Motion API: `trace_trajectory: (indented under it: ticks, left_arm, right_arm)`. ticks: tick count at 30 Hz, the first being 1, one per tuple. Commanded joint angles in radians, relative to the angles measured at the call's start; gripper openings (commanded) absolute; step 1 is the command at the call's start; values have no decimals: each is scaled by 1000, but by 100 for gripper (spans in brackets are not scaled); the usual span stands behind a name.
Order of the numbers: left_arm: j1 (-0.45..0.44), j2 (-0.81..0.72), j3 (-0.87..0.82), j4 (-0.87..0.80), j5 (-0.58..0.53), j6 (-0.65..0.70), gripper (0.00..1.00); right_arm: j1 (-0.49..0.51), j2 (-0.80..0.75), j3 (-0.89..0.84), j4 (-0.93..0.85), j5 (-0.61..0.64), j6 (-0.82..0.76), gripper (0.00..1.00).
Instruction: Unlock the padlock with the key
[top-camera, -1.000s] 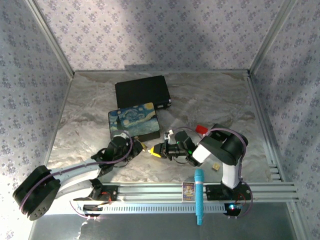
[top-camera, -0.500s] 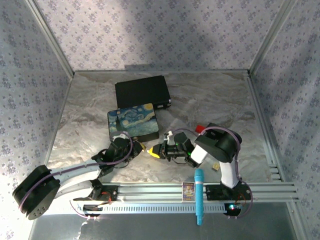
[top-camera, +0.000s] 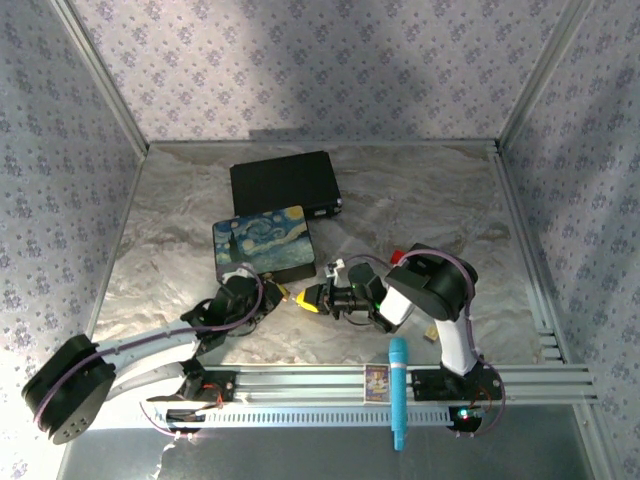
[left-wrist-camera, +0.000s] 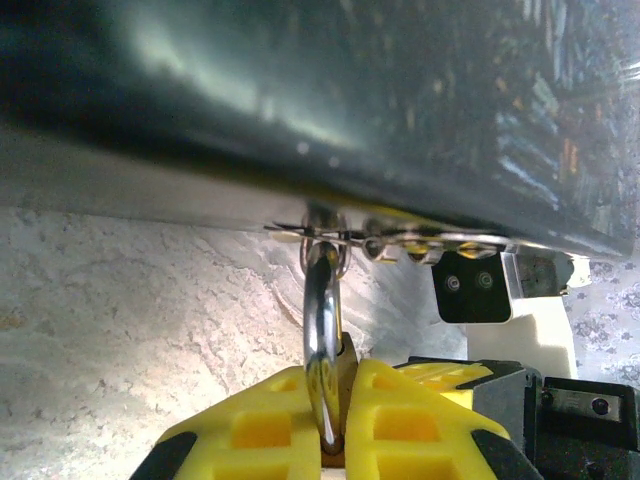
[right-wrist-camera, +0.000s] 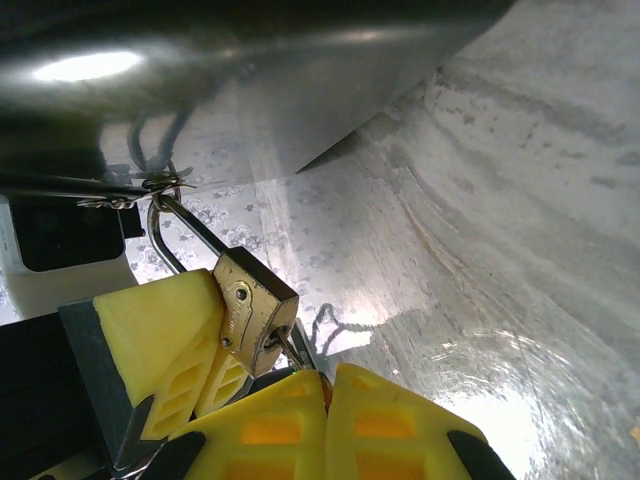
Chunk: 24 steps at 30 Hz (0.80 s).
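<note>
The case (top-camera: 285, 182) lies at 12 o'clock from the box (top-camera: 265, 243); the padlock (right-wrist-camera: 255, 310) sits at its 5 o'clock, between left claw (left-wrist-camera: 330, 400) and right claw (right-wrist-camera: 325, 385).

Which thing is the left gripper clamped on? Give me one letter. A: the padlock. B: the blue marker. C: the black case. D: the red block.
A: in the left wrist view the left gripper is shut on the silver shackle of the padlock.

Enclosure walls (top-camera: 320, 70): pale lilac paper with a small purple floral print. Slanting metal posts (top-camera: 100, 75) mark the rear corners. Table top (top-camera: 430, 190): grey-beige marbled surface, glossy under overhead light. Slotted aluminium rail (top-camera: 300, 385) along the near edge.
</note>
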Motion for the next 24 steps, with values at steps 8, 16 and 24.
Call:
trace_trajectory:
  ticks: [8,16,24]
  left_arm:
    - [-51,35,31,233,136,-68,0]
    - [-76,7,54,212,144,-87,0]
    - [-83,-10,56,217,146,-116,0]
  right_arm:
    - [21,23,87,62,26,16,0]
    - [10,35,97,63,31,12,0]
    - [-9,61,110,62,17,5,0]
